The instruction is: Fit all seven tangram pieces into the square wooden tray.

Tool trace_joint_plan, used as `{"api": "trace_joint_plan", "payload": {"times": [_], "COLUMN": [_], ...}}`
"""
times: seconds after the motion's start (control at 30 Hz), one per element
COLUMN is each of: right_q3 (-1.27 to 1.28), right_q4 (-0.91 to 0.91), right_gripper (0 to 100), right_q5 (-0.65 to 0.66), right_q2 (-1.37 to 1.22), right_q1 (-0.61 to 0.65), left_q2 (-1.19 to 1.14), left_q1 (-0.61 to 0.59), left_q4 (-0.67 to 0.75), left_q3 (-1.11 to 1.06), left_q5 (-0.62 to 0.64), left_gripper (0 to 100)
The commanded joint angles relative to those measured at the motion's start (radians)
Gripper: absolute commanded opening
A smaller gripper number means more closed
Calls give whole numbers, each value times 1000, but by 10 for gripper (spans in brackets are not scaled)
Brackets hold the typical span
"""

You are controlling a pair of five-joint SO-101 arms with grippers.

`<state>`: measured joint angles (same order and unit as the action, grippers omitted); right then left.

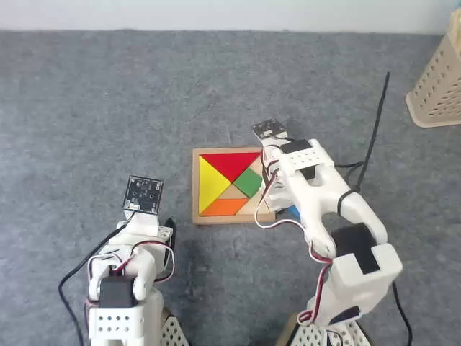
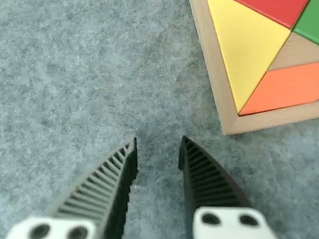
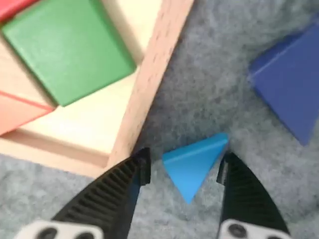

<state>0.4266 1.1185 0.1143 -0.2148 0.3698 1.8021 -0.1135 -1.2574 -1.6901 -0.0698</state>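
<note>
Right wrist view has the light blue triangle flat on the carpet, between the fingers of the right claw; the claw is spread, one finger on either side of the piece and not pinching, which I read as the set-up for a grasp; the triangle lies outside the tray, just beside its wooden rim; a dark blue piece lies near, apart from both. Inside the tray, the green square has bare wood between it and the rim; room, I would guess, for the blue pieces.

From the high view the tray is central; within it the red triangle fills 12 o'clock, the yellow triangle 9, the orange piece 6, the green square 3; the right arm leans over the tray's 4 o'clock corner. At 8 o'clock of the tray the left claw hangs over bare carpet, fingers slightly apart and empty; probably parked clear of the work.

Grey carpet covers the whole surface; a slatted basket stands at 2 o'clock; a black cable trails nearby; a pale wall runs along 12.
</note>
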Motion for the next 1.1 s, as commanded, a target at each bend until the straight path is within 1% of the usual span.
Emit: {"api": "trace_joint_plan", "payload": {"times": [0.0, 0.13, 0.3, 0.43, 0.53, 0.83, 1.0, 1.07], "right_q3": [-26, -26, -26, -28, -21, 55, 40, -12], "right_q4": [-18, -18, -15, -15, -15, -10, -12, -4], "right_gripper": [167, 84, 37, 34, 34, 39, 38, 37], "right_q5": [-9, -8, -6, -8, -9, -2, -6, -8], "right_q2": [-7, -5, -2, 5, 62, 225, 240, 232], "right_q1": [12, 12, 1, -44, -62, -56, -62, -54], "left_q2": [15, 15, 15, 15, 15, 15, 15, 15], "left_q1": [0, 0, 0, 0, 0, 0, 0, 0], "left_q4": [-5, -5, -5, -5, -5, -5, -5, -5], "left_q3": [5, 5, 5, 5, 5, 5, 5, 5], "left_q5": [8, 8, 8, 8, 8, 8, 8, 8], "left_gripper": [133, 133, 133, 133, 133, 133, 133, 133]}}
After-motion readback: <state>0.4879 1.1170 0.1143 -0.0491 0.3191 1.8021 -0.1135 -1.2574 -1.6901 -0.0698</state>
